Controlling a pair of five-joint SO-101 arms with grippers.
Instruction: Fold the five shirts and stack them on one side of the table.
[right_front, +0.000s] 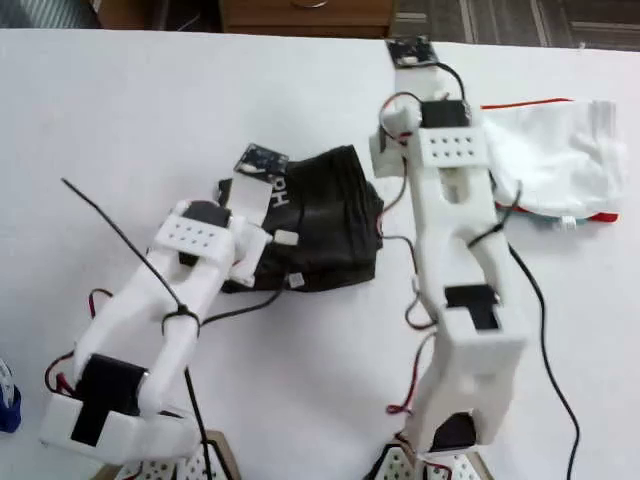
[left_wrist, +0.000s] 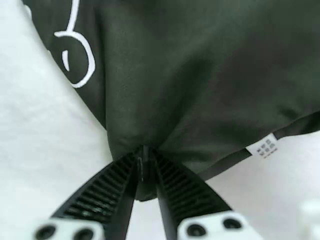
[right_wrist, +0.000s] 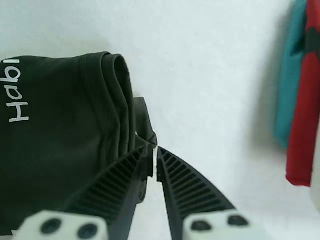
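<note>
Looks mid-fold on the black shirt near the counter's middle, with left tool clenched on its edge and right tool at a corner (can't tell if gripping), so next probably means lifting it evenly onto the pile by the right edge.

I see bright, even light on the white table; faint, soft shadows edge the black shirt.
</note>
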